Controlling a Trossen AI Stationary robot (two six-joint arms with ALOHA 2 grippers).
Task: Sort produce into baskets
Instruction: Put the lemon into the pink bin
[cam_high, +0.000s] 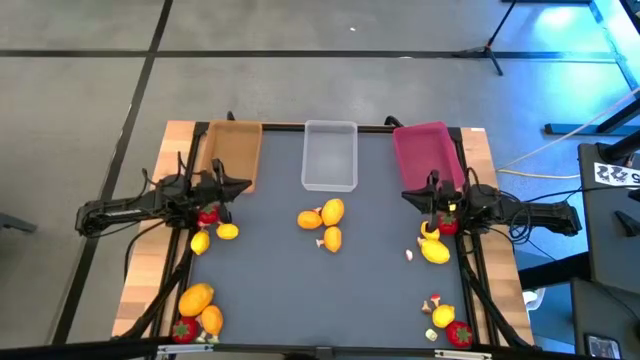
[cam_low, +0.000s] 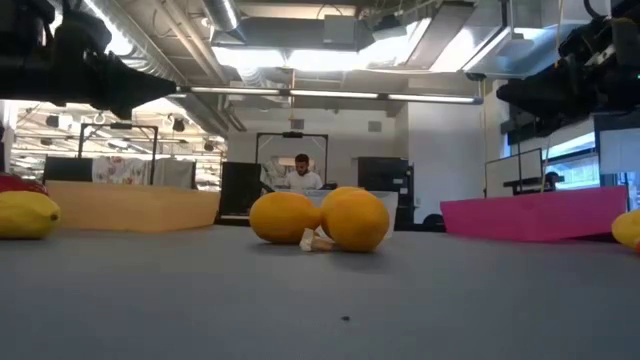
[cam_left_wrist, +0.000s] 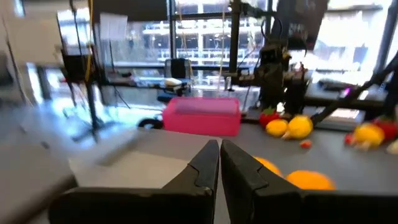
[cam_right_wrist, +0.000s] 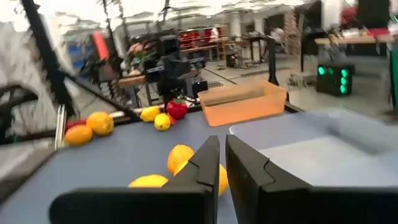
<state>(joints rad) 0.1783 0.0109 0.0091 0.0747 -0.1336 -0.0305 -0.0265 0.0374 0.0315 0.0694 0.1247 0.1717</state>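
Seated person (cam_low: 301, 172) behind orange fruits (cam_low: 320, 218)

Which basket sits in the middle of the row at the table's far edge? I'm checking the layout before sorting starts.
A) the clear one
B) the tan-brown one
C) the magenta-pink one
A: in the high view the clear basket lies between the tan-brown basket and the magenta-pink basket.

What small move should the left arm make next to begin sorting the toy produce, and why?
Probably open the left gripper and lower it toward the small yellow lemon-like fruit close by. Both the left and right gripper are shut and hold nothing. The tan-brown tray, clear plastic tray and magenta-pink tray look empty, with all the produce on the grey tabletop.
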